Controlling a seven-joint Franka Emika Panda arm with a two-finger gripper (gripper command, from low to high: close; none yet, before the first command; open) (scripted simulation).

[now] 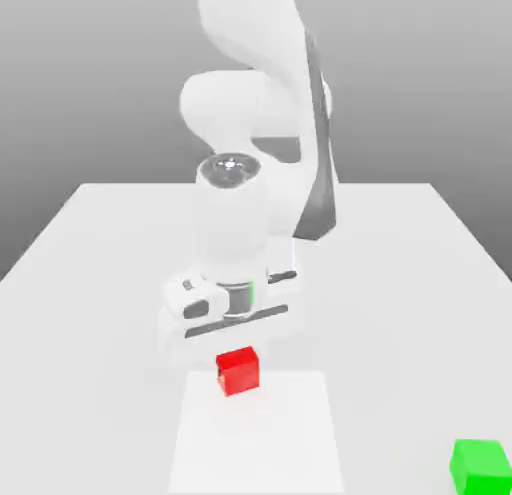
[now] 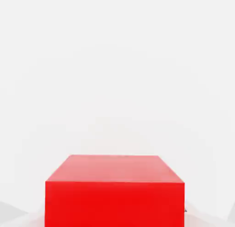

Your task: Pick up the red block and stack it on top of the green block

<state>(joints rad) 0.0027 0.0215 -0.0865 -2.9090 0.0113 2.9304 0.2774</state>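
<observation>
Beneath the white arm's hand sits the small red cube (image 1: pixel 238 370) on the white table (image 1: pixel 90 283); finger state I cannot tell. Bright green cube (image 1: pixel 481 466) rests well apart, at four o'clock.

This is a simulated test space, not a lived-in room. A plain white table (image 1: pixel 100 243) stands before a featureless grey backdrop that fades from dark to light, with no walls, furniture or clutter. The surfaces are flat and untextured, as are the red block (image 1: pixel 238 371) and green block (image 1: pixel 481 465). A paler rectangle on the table is perhaps a marked zone.
</observation>
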